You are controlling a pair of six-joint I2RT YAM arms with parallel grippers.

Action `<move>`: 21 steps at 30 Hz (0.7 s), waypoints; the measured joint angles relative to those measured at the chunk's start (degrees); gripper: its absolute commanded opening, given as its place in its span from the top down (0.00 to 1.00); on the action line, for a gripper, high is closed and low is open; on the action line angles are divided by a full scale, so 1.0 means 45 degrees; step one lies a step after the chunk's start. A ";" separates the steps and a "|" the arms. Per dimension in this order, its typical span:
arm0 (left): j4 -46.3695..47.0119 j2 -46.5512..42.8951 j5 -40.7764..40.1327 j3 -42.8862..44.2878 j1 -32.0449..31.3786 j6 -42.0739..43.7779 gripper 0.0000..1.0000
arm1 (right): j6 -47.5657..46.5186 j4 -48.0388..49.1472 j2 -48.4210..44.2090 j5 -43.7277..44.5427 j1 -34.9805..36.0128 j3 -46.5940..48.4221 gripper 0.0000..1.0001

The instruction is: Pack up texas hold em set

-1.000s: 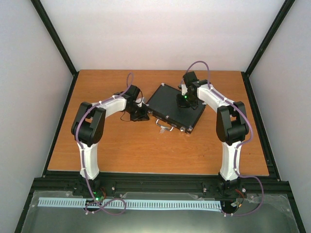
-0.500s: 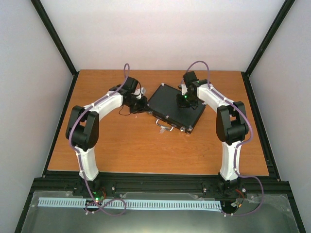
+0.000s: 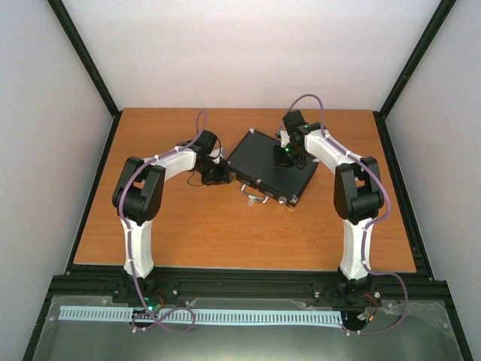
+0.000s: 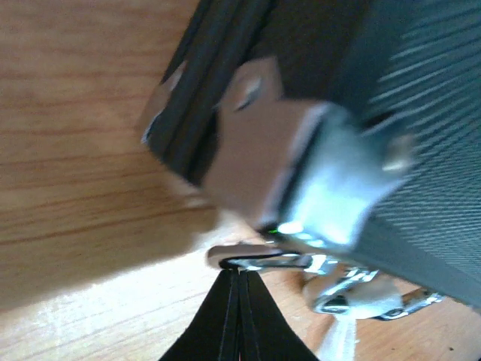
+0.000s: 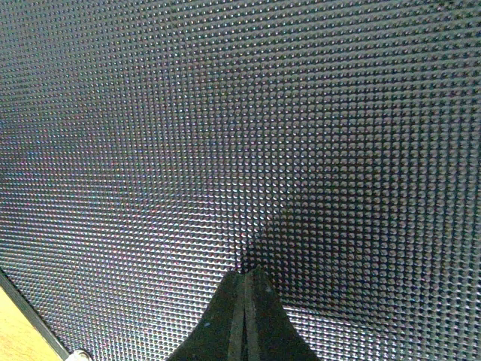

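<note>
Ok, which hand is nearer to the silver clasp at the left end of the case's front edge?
Left. The left hand, shut, sits right beside the clasp at the edge of the case. The right hand, shut, is down on the lid, away from it.

— What do you see around you?
— A table [image 3: 188, 226] of orange-brown wood lies under me, its grain running side to side. My left camera shows the same wood up close, lit bright along the bottom. My right one catches only a sliver of it in the lower left corner.
— And past the table?
— Plain white walls [image 3: 248, 53] behind and on both sides, with black frame posts [image 3: 81, 54] slanting up from the far corners.
— Nearer in?
— A black rail [image 3: 248, 284] runs along the near edge. Then a white slotted strip [image 3: 225, 317] lies across a grey metal sheet [image 3: 248, 346].
</note>
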 measured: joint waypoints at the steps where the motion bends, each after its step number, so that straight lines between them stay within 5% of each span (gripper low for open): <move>1: 0.0068 0.0015 -0.0044 -0.0151 0.0000 -0.0005 0.99 | 0.0000 0.0000 0.0000 0.0000 0.0000 0.0000 0.97; 15: 0.0777 0.0495 -0.0034 -0.0452 0.0068 -0.1098 0.99 | -0.0097 0.0170 0.0039 -0.0146 -0.0010 -0.0015 0.97; 21: 0.2453 -0.0223 0.0296 -0.2016 0.0408 -0.1676 0.99 | -0.0092 0.0248 0.0029 -0.0189 -0.0015 -0.0063 0.97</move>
